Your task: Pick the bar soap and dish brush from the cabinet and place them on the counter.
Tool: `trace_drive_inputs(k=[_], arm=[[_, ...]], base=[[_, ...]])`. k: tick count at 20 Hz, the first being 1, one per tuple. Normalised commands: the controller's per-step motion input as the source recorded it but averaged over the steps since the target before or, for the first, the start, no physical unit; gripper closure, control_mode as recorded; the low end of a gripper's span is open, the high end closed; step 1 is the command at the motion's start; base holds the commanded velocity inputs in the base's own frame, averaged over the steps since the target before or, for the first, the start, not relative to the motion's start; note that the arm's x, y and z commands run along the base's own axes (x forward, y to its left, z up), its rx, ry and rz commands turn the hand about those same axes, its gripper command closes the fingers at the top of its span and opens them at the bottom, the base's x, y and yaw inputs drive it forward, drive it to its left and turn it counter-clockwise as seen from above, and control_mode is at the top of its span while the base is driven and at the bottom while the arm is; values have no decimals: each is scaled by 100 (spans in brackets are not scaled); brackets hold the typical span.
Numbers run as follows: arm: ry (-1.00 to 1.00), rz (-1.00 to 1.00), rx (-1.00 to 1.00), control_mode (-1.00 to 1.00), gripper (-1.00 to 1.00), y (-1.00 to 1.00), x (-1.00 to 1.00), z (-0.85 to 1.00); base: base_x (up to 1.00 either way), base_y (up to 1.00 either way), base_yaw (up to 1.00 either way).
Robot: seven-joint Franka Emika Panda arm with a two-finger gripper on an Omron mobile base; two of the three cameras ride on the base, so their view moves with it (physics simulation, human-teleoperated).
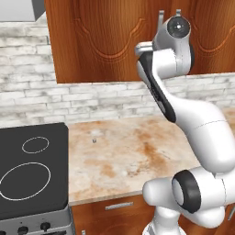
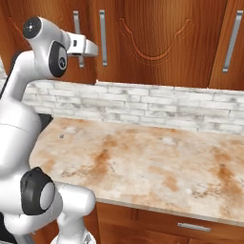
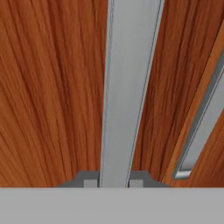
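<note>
Cabinet (image 2: pixel 162 38) doors closed | end effector (image 3: pixel 113 183) clamped on its silver handle (image 3: pixel 127 87)

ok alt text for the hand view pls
Close-up of the gripper shut on a long silver bar handle of the reddish-brown wooden cabinet, its two finger tips on either side of the bar. A second silver handle slants at the right.
</note>
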Motion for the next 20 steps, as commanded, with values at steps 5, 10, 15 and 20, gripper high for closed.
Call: trace_drive_inputs(k=[5, 10, 15, 20], arm=[[0, -6, -2, -100, 100, 11, -36, -1], [0, -6, 0, -100, 100, 10, -39, -3], [0, -5, -1, -100, 100, 12, -39, 0], [0, -6, -3, -100, 100, 26, -28, 0]], base=[[0, 0, 0], [0, 0, 0], [0, 0, 0], [0, 0, 0]])
